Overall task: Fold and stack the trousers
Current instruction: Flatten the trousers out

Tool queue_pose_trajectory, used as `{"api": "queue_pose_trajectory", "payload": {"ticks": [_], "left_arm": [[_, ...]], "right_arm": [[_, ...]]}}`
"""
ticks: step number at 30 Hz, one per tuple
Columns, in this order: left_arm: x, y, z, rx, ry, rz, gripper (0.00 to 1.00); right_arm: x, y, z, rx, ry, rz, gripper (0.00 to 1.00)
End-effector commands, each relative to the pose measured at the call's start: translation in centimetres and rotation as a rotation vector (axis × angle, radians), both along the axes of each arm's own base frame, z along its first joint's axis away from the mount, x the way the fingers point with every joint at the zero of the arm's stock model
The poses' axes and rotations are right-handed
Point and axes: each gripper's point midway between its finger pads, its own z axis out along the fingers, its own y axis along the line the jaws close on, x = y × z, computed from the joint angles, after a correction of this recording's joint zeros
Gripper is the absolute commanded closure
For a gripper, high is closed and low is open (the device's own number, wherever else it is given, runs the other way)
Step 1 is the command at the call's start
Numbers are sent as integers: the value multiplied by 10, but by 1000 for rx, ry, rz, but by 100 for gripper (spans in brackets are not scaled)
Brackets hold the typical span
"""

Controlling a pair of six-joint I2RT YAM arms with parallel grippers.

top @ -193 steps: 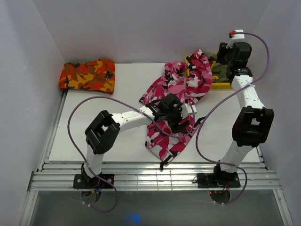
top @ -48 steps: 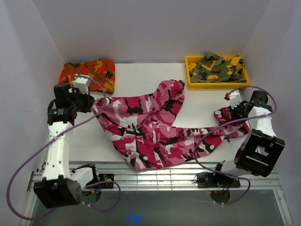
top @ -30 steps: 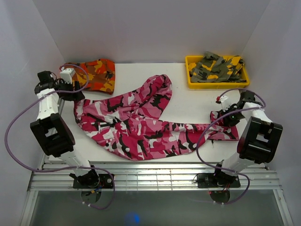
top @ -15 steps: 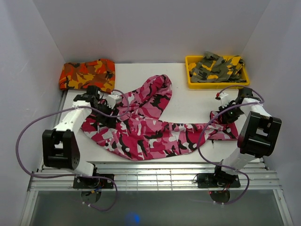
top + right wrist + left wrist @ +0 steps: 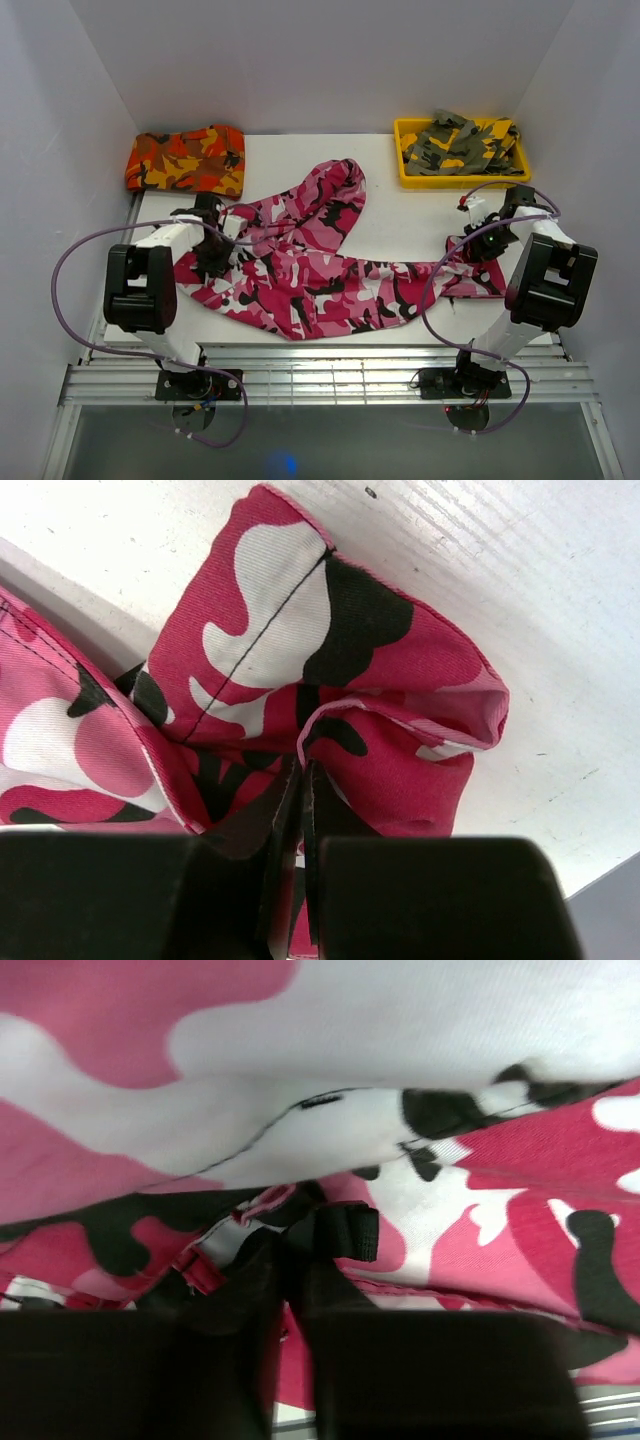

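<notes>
Clamped tight on the pink camouflage trousers with left fingers at the broad end, with right fingers on a leg cuff; spread over the desk.

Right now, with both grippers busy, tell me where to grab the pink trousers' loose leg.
Probably its cuff, from the far side: that leg of the trousers lies unheld, pointing away, its end free; the other cuff is in the right gripper.
</notes>
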Motion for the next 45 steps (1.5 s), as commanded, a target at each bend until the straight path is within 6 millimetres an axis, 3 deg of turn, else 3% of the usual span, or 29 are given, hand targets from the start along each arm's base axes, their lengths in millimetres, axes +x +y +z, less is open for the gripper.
{"api": "queue_pose_trajectory", "payload": {"ticks": [1, 2, 3, 5, 6, 8, 9, 11, 12, 13, 15, 16, 17, 18, 19, 22, 23, 24, 26, 27, 28, 30, 32, 33, 35, 37, 40, 45], "left_arm": [[23, 41, 12, 98, -109, 61, 85], [39, 53, 23, 103, -159, 87, 98], [57, 56, 29, 113, -217, 85, 100], [86, 55, 49, 106, -306, 56, 100], [113, 59, 76, 121, -396, 63, 100], [134, 69, 101, 128, -464, 95, 100], [143, 82, 122, 113, -506, 133, 100], [138, 96, 142, 95, -538, 180, 100], [126, 106, 140, 58, -525, 223, 100], [113, 113, 157, 55, -568, 246, 100], [87, 136, 164, 66, -590, 313, 100], [68, 138, 151, 58, -564, 335, 100], [52, 143, 166, 71, -612, 358, 100], [39, 147, 163, 68, -608, 386, 100], [15, 156, 144, 68, -562, 433, 100], [-23, 157, 123, 78, -515, 468, 97], [-40, 152, 99, 67, -455, 480, 90], [-52, 153, 95, 67, -449, 498, 59], [-63, 145, 86, 32, -432, 502, 40], [-68, 140, 90, 9, -440, 508, 31], [-67, 135, 96, -20, -455, 493, 29], [-50, 122, 126, -108, -526, 439, 23], [-36, 117, 147, -161, -559, 395, 20], [-26, 108, 167, -216, -582, 343, 20], [-13, 105, 155, -248, -500, 318, 20], [-4, 104, 144, -255, -463, 280, 21], [8, 107, 130, -214, -469, 248, 21], [18, 106, 110, -261, -409, 282, 21]], "right_arm": [[3, 4, 7, 8, -13, 19, 92], [2, 5, 6, 10, -10, 25, 92], [1, 6, 5, 12, -6, 27, 92], [-2, 12, 3, 22, 2, 38, 92], [-3, 16, 2, 28, 8, 41, 92], [-3, 28, 2, 37, 14, 65, 92], [-3, 33, 2, 39, 19, 73, 92], [-2, 45, 3, 31, 21, 108, 92], [-2, 48, 3, 29, 25, 117, 92], [-3, 51, 2, 21, 34, 128, 92], [-3, 50, 2, 3, 39, 141, 92], [-2, 46, 1, -17, 39, 142, 92], [-2, 44, 1, -32, 42, 147, 92], [-1, 41, 1, -47, 40, 154, 92], [1, 37, 2, -71, 35, 167, 92], [5, 37, 7, -79, 26, 177, 92], [4, 40, 9, -73, 35, 182, 92], [7, 41, 14, -72, 28, 184, 92], [4, 52, 18, -50, 48, 199, 89], [8, 58, 25, -30, 35, 205, 84], [9, 64, 29, -16, 30, 210, 68], [17, 69, 45, 25, 22, 175, 45], [21, 65, 57, 46, 23, 118, 37], [19, 56, 63, 79, 34, 73, 33], [25, 41, 81, 112, 16, 22, 31], [10, 19, 80, 138, 80, -18, 31], [-13, -5, 57, 154, 168, -47, 35], [-45, -10, 11, 180, 279, -35, 42]]}}
